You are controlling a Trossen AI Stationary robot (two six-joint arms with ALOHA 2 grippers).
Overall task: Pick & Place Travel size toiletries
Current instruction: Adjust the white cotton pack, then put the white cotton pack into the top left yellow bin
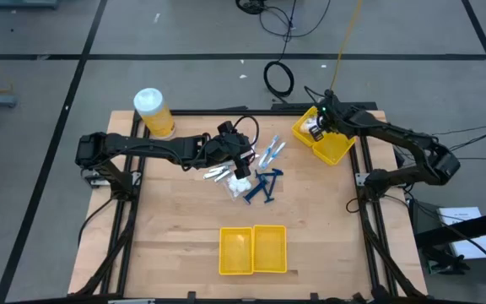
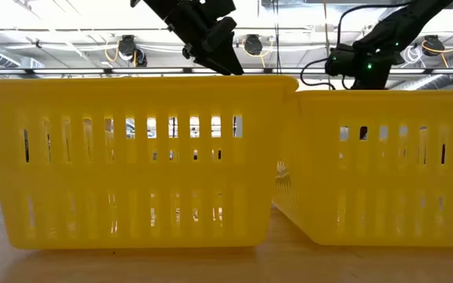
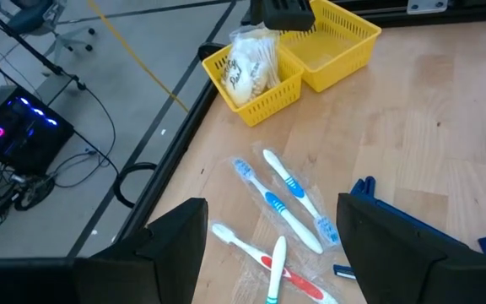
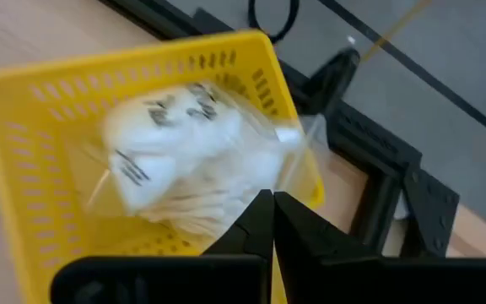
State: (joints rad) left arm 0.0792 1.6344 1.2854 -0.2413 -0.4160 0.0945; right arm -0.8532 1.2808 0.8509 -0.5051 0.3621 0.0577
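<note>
From my left wrist, my left hand (image 3: 268, 253) hangs with its fingers spread wide and empty above the toothbrushes (image 3: 289, 203) on the table (image 3: 429, 110), the blue razors (image 3: 412, 228) just beside them. The high and low views show the near yellow bin (image 1: 252, 250) at the table's front edge, and the high view alone shows the big jar (image 1: 153, 112) by my left arm. From my right wrist, my right hand (image 4: 272, 221) is pinched shut over the clear packet (image 4: 194, 156) lying in one compartment of the far yellow bin (image 4: 40, 169); whether it grips the plastic I cannot tell.
</note>
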